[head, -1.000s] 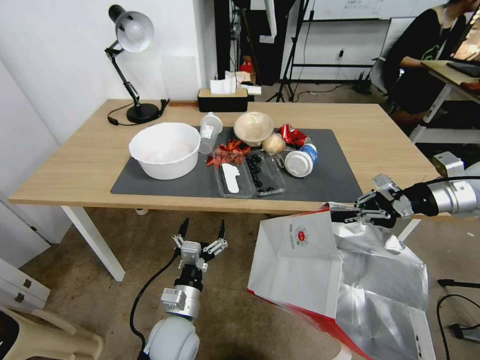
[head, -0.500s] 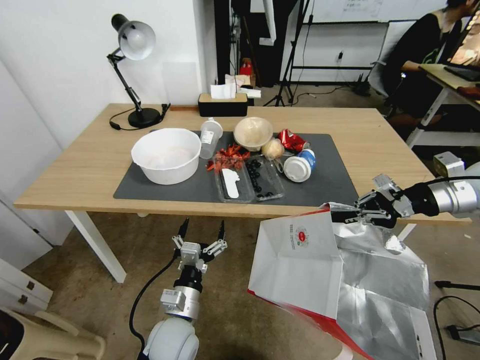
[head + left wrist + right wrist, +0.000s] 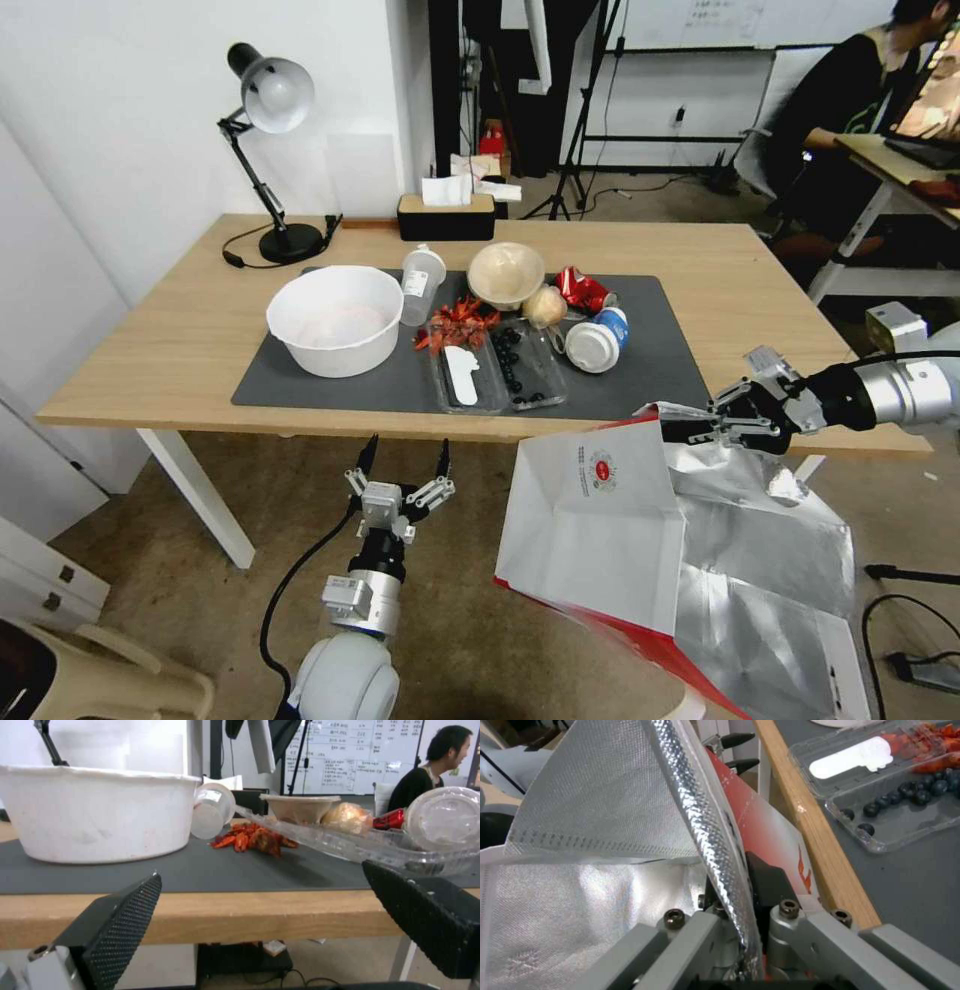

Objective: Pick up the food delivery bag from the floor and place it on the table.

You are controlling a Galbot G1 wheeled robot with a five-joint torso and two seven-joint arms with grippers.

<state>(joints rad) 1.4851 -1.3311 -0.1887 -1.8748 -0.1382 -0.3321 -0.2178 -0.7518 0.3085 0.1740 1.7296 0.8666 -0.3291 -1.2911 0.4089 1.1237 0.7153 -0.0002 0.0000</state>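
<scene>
Camera shifted, table point(image 3: 760, 262) lower; right gripper point(image 3: 690, 430) still pinches bag point(image 3: 600, 520) rim, fingertips hidden by foil; left gripper point(image 3: 404, 462) wide, idle.

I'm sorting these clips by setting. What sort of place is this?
Probably an office or lab workspace, not a home: a whiteboard covered in writing on the back wall, tripod stands behind the table, and a desk lamp on it.

Table point(image 3: 760, 270) with dark mat point(image 3: 650, 370)
</scene>
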